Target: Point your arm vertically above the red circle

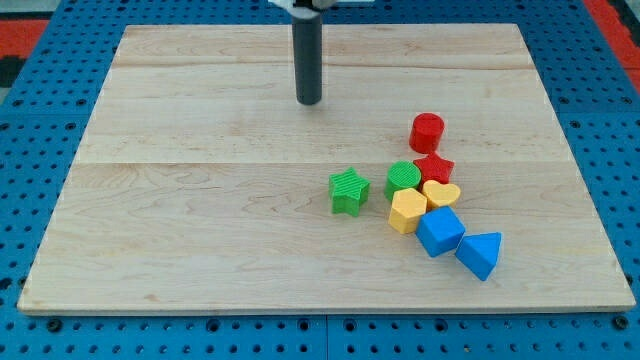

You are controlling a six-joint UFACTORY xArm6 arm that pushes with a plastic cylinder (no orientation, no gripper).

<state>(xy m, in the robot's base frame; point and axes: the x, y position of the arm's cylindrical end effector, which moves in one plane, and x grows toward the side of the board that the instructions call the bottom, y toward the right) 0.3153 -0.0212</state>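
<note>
8 blocks sit on the wooden board (200, 200), and I place them all from the red circle (427, 131), the block my task names. It stands right of the board's centre, at the top of the cluster, with bare wood around most of it.

Nearest the view's bottom is the blue triangle (481, 253), well below the red circle and a little to its right. Touching that triangle on its left is the blue cube (439, 231), also well below the red circle. The yellow hexagon (406, 211) lies below the red circle and slightly left of it, against the blue cube. The yellow heart (441, 193) sits below the red circle, between the blue cube and the red star (434, 167). The green star (348, 191) stands apart, below and well to the left of the red circle. The green circle (403, 177) is just below-left of the red circle, beside the red star. The red star lies directly beneath the red circle, near it; whether they touch I cannot tell.

My tip (309, 102) is farther up the board, well left of the red circle and slightly above it, touching no block. I carry only a plain rod, with no jaws to open or close.
</note>
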